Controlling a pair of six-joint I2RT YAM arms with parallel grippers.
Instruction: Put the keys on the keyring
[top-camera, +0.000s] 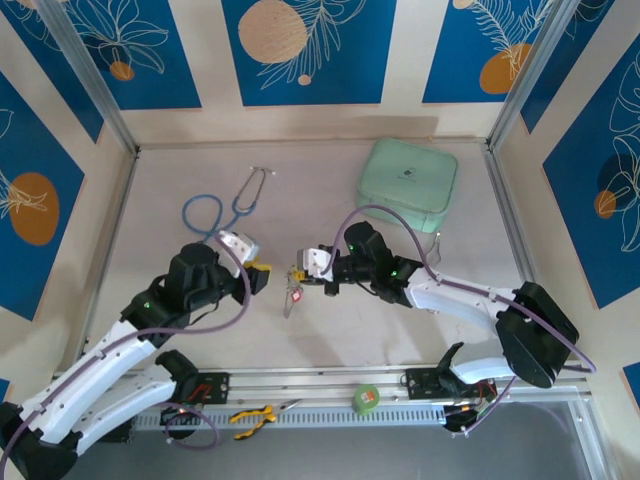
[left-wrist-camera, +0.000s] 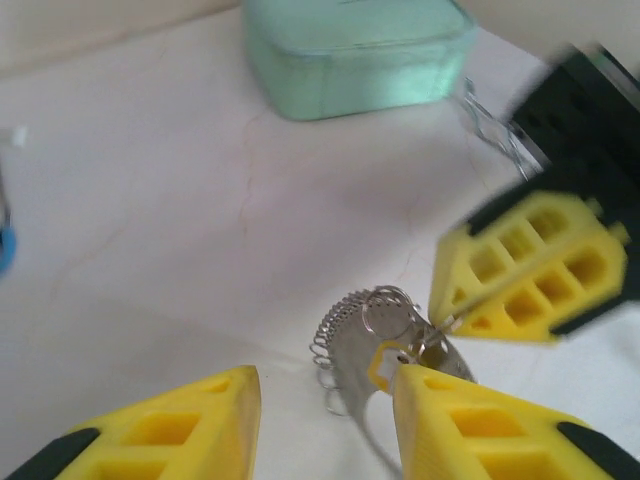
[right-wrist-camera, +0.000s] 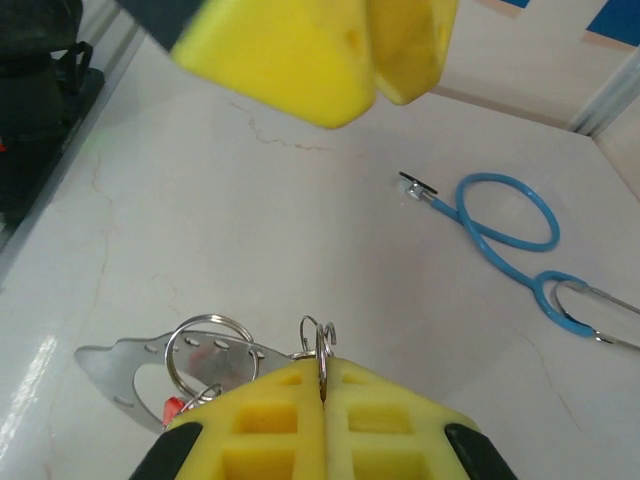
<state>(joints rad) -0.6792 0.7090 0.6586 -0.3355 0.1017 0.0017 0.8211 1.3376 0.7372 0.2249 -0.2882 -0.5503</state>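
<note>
— Where's the keyring (right-wrist-camera: 320, 348)?
— Mid-table (left-wrist-camera: 150, 200), pinched by the right fingers (right-wrist-camera: 270, 415), small silver rings (left-wrist-camera: 338, 345) fringing it.
— Left fingers (left-wrist-camera: 200, 425)?
— Spread, with the yellow key (left-wrist-camera: 383, 362) beside one tip. Probably the threading step; next that key needs gripping.

There's the keyring (right-wrist-camera: 215, 350), low and left of centre in the right wrist view: a silver bunch of split rings on a flat curved plate, its small top rings pinched upright between the right gripper (right-wrist-camera: 322, 372) fingers. In the left wrist view, bottom centre, the small silver rings (left-wrist-camera: 335, 350) fan out as a jagged fringe, and the tiny brass-yellow key (left-wrist-camera: 384, 362) sits right against them.
</note>
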